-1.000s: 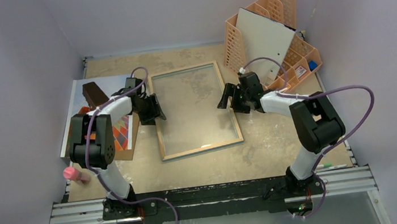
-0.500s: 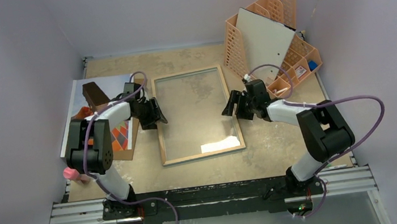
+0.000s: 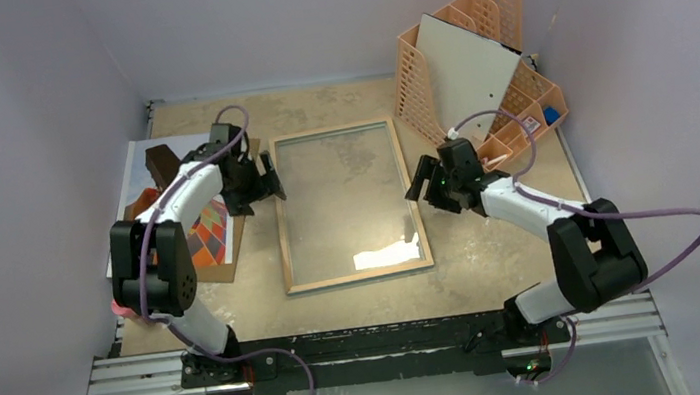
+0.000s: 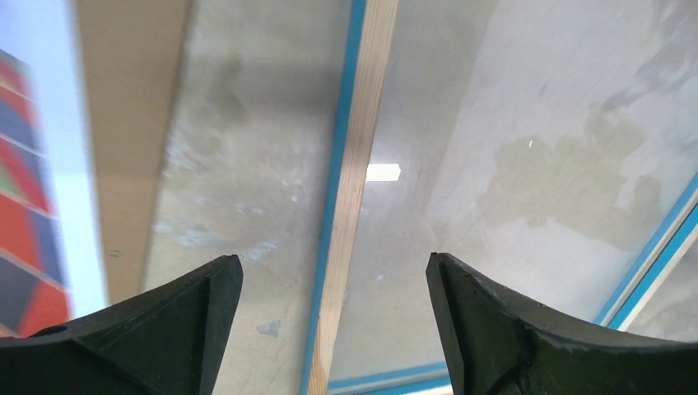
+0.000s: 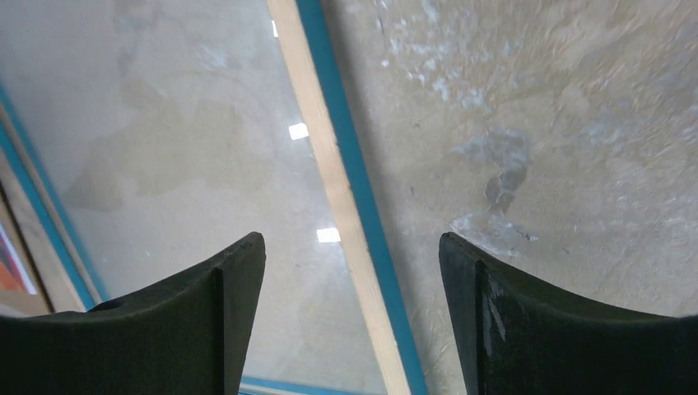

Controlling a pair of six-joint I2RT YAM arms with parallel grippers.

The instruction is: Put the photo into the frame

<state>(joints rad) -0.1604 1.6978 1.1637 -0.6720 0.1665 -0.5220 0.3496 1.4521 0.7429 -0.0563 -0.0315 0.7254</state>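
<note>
- Tabletop (image 3: 495, 260): sandy, scuffed, walled in on 3 sides.
- Frame (image 3: 281, 226): flat at centre, wood-coloured back rim up, glass in w/ a glare patch by the near-right corner.
- Photo (image 3: 145, 162): flat at the left edge, just left of the frame. A brown board (image 3: 225, 263) shows along its frame-side edge; which lies on top is unclear.
- Orange organiser (image 3: 515, 97): far-right corner, w/ a grey-white board (image 3: 466, 67) leaning in it, clear of the frame.
- Left arm: elbow bent over the photo, forearm reaching right. Left pincer (image 3: 269, 182) is spread wide over the frame's left rail, gripping nothing.
- Right arm: reaches left. Right pincer (image 3: 422, 184) is spread wide over the right rail, empty.
- Pink item (image 3: 125, 308): near-left, partly hidden behind the left arm.
</note>
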